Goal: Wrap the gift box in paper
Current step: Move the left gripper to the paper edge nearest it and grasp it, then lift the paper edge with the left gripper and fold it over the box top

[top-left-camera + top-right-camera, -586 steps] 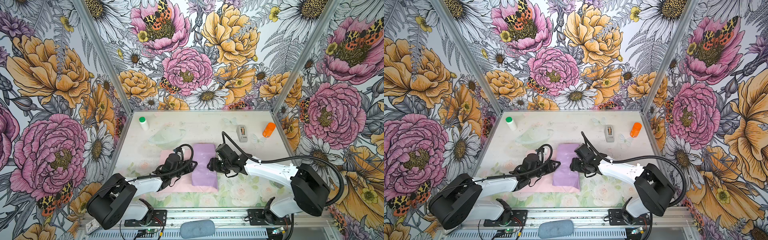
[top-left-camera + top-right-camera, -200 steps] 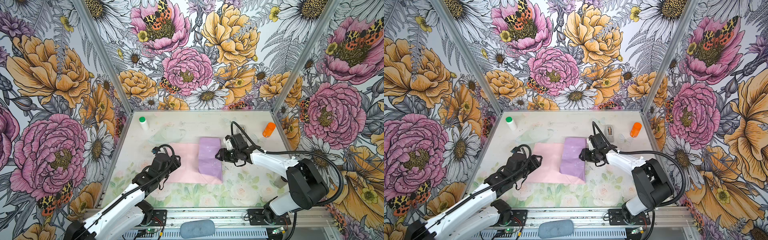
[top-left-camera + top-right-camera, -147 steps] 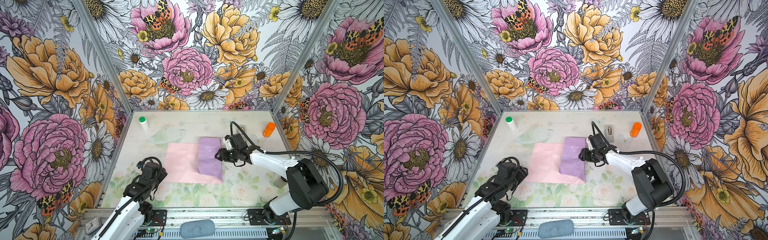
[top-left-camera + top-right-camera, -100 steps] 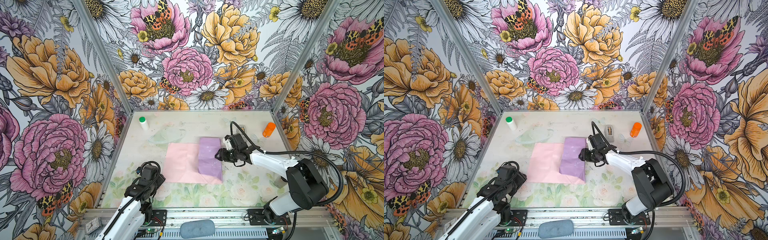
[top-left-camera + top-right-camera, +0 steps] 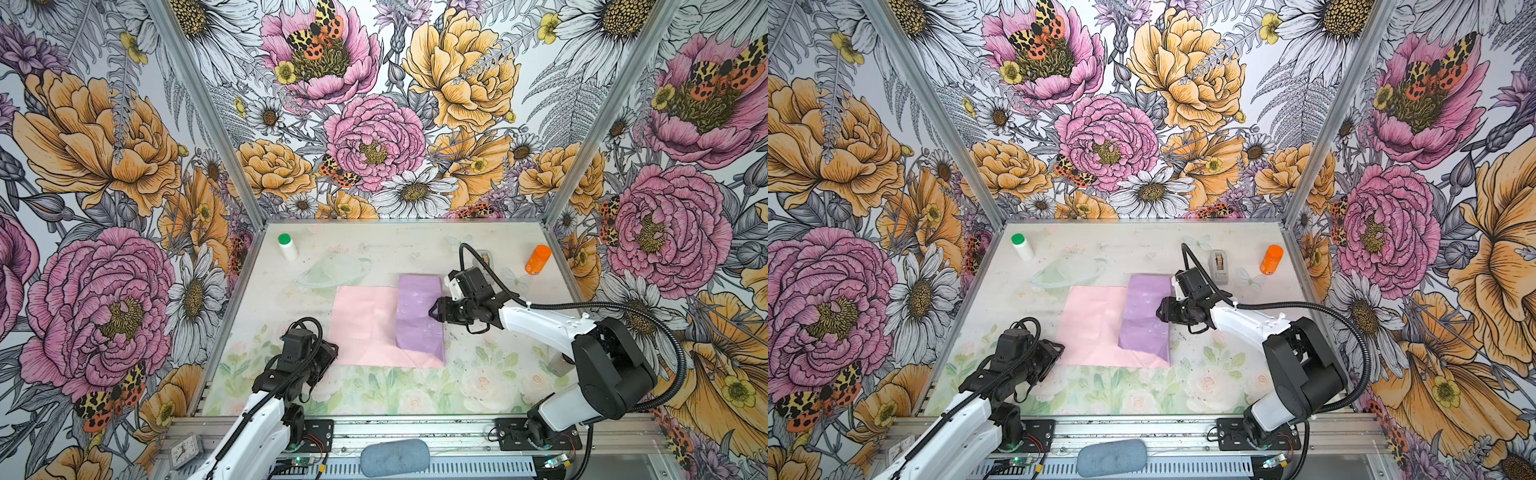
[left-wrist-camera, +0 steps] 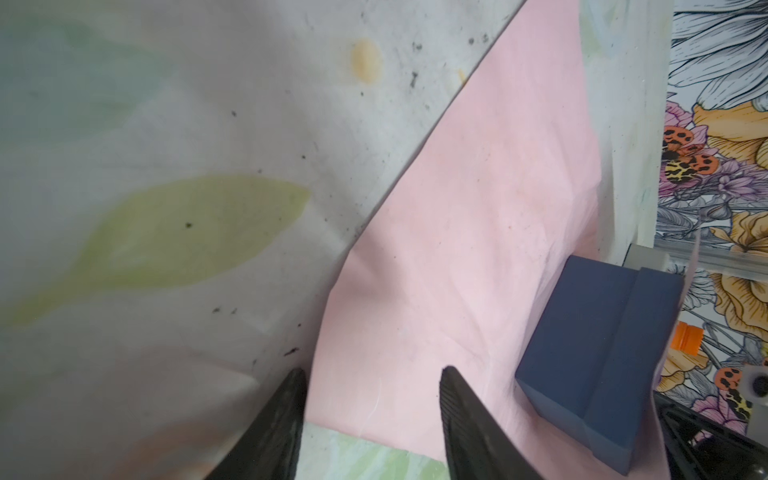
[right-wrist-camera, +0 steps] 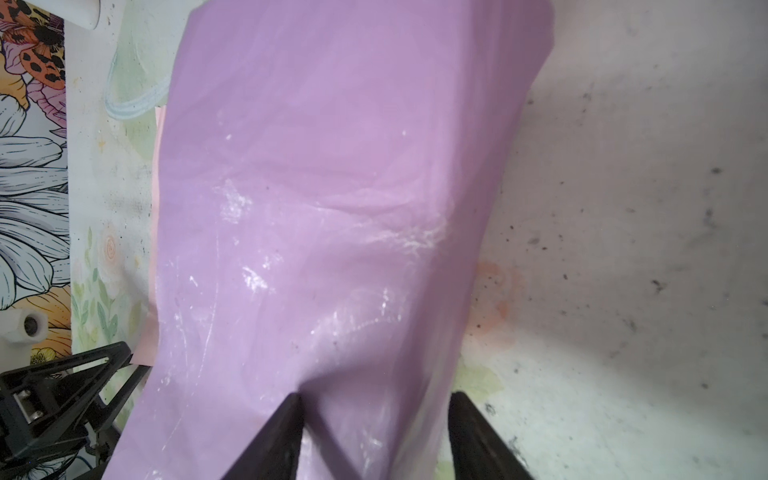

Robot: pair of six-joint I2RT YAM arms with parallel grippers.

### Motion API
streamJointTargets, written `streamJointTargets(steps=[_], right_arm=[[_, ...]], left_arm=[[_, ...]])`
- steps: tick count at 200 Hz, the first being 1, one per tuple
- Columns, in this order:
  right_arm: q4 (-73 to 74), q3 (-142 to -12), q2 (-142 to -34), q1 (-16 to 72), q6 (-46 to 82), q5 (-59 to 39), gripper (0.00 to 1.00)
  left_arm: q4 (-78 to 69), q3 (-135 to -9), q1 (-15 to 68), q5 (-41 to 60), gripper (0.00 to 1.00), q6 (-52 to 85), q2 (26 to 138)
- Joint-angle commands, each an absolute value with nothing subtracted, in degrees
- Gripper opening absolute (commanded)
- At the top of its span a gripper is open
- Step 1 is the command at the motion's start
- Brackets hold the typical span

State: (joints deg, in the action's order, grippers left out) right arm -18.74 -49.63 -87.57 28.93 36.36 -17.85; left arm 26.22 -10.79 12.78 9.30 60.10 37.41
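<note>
The bench (image 5: 374, 399) (image 5: 1100, 395) has a pale flower-printed top, and the paper (image 5: 365, 328) (image 5: 1092, 328) lies about its middle. The left part of the sheet is flat and pink. The right part is folded up and over and reads lilac in both top views. It forms a long strip running from the far edge side toward the near edge.

The gift box (image 6: 594, 365) is hidden under that strip in both top views. The left wrist view shows it: navy, with a lid seam, standing on the pink sheet, with paper rising along its far side. It sits a little right of the bench middle.

The right tool (image 5: 434, 311) (image 5: 1160, 311) is at the right edge of the lilac strip. In the right wrist view its jaws (image 7: 376, 399) stand apart, with the draped paper's edge between them. One finger is against the paper and the other is over bare bench. Whether it presses on the paper cannot be told.

The left tool (image 5: 332, 351) (image 5: 1059, 349) is at the sheet's near-left corner. Its jaws (image 6: 372, 374) are apart and grip nothing, one finger over bare bench and the other over the pink paper.

An orange bottle (image 5: 538, 259) (image 5: 1271, 259) stands near the far-right corner. A white bottle with a green cap (image 5: 287, 247) (image 5: 1022, 247) is near the far-left corner. A small grey tape dispenser (image 5: 1218, 261) sits between the right arm's cable and the orange bottle.
</note>
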Motion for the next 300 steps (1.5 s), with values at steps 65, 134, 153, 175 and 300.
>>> streamJointTargets(steps=[65,134,153,175,300], right_arm=[[-20.0,-49.3,-88.8,29.7,36.0,-16.9,0.57],[-20.0,-49.2,-89.0,29.7,35.9,-16.8,0.56],[-20.0,-49.2,-88.9,29.7,35.9,-16.7,0.56],[-20.0,-49.1,-89.2,29.7,35.8,-16.7,0.56],[-18.9,-49.1,-89.9,30.0,35.2,-17.6,0.56]], left_arm=[[26.8,-8.2,10.3,9.7,0.29,58.0,37.6],[28.8,-10.9,10.7,8.6,0.04,53.7,35.9],[28.7,-12.8,11.5,8.8,0.0,51.1,35.4],[28.5,-15.7,13.7,9.1,0.0,47.5,34.5],[8.6,-28.2,40.1,11.8,0.0,26.8,48.0]])
